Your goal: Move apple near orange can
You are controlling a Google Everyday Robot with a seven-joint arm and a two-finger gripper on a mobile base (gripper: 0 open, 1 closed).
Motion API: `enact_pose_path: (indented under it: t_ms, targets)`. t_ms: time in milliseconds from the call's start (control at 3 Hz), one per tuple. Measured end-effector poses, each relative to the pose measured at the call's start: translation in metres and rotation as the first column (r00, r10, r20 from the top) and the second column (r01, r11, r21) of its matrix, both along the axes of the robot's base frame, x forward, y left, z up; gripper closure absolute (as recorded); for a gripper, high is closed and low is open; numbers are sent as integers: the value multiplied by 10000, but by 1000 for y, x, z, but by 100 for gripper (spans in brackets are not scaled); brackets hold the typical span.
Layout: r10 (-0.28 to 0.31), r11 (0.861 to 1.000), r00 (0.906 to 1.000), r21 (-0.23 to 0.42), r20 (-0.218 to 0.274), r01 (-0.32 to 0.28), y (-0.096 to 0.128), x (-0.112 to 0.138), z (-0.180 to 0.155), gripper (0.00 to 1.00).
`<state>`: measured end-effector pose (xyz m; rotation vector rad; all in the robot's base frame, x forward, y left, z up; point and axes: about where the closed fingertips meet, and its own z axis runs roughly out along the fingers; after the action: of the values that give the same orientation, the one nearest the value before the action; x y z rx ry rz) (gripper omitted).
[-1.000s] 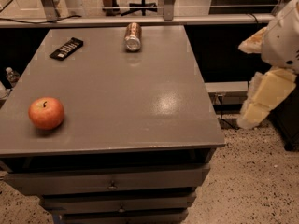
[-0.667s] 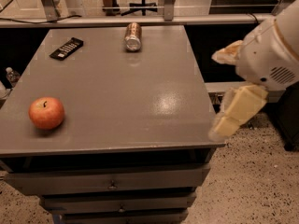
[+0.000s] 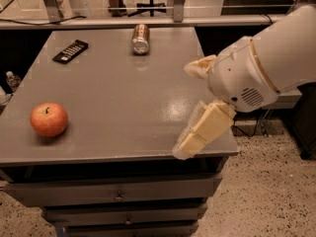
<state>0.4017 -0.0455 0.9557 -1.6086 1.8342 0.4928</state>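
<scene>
end effector (image 3: 185,110): fingers spread apart, nothing held, over the front right edge of the desk (image 3: 123,93).
apple (image 3: 49,119): front left, well apart; a wide, centred grasp is advised.
orange can (image 3: 140,38): laid on its side at the far edge; likely to roll if knocked.

Office, swivel chair (image 3: 148,6), gripper (image 3: 186,110) over table (image 3: 118,151) edge
</scene>
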Motion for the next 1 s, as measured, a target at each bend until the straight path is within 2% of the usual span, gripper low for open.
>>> enact_pose_path:
  t_ms: [333,667,1000]
  targets:
    - [1,10000,10000,-9,-8,-1,0,0,0,0]
    - [-155,9991,9999,406,35,153,8,4,-10,0]
    - [-307,9868,9995,1588,-20,306,42,14,-37,0]
